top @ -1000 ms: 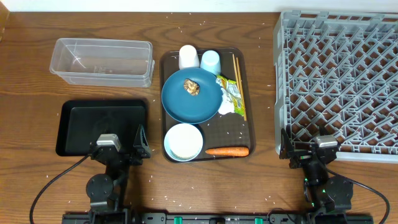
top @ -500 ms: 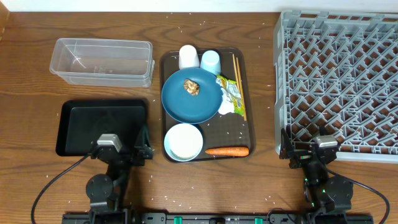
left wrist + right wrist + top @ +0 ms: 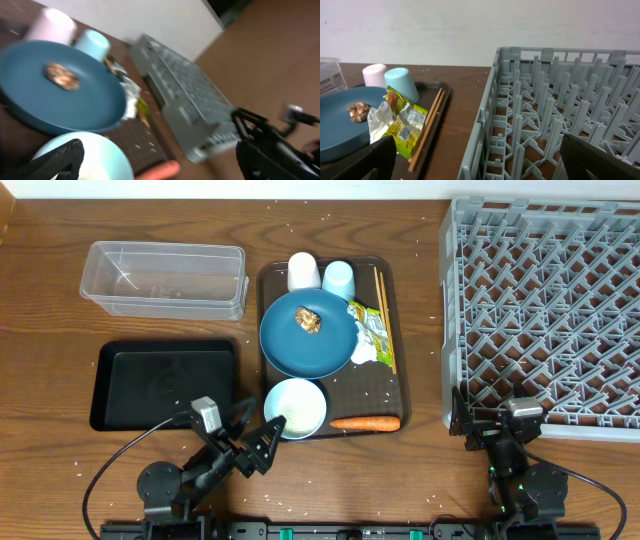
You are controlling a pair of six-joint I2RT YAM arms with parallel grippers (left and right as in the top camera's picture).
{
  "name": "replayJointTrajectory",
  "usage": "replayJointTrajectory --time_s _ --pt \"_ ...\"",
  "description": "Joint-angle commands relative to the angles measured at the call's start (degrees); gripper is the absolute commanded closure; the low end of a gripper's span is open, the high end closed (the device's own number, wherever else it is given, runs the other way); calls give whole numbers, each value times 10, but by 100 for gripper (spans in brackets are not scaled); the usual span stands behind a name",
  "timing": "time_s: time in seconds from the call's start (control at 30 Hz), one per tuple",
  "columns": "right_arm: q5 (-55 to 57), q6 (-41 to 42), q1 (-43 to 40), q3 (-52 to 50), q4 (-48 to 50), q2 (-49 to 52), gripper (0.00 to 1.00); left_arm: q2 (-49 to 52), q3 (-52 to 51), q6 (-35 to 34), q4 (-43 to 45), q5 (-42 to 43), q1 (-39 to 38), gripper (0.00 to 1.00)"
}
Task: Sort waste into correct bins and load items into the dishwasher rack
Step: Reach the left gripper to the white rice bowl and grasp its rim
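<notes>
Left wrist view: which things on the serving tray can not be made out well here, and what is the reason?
- Bowl: cut by the bottom edge, partly behind a finger of the left gripper.
- Carrot: only one blurred end shows; the bottom edge cuts the rest.
- Wrapper: blur smears its print.
- Chopsticks: clear overhead, lost in the blur here.

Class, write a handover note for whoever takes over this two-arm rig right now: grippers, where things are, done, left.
Left gripper open, beside the light-blue bowl; right gripper open, at a corner of the grey lattice rack.
On the dark brown serving tray: blue round plate bearing a brown food lump, bowl, white cup, light-blue cup, wooden chopsticks, crumpled wrapper, orange carrot.
Black tray, clear plastic container and rack hold none yet.
Done: nothing. Left: all sorting and loading.
</notes>
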Motion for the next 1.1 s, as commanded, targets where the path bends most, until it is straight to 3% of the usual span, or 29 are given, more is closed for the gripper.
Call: replayJointTrajectory --time_s 0.0,0.1,0.2,0.43,0.57,0.8,1.07 --pt "4 8 -10 -1 -2 -3 1 -1 58 -12 -13 49 1 2" --pt "4 8 -10 -1 -2 -3 1 19 116 3 -73 33 1 2" --pt "4 8 -10 -1 -2 -3 1 65 193 63 -183 3 1 2" --pt "4 8 -10 -1 -2 -3 1 251 431 228 -494 -155 1 2" --pt "4 8 -10 -1 -2 -3 1 356 548 270 -600 -183 -10 2" --pt "4 8 -10 -1 -2 -3 1 429 603 270 -617 -196 -92 2" --pt "4 8 -10 -1 -2 -3 1 445 603 153 -618 -427 -245 2"
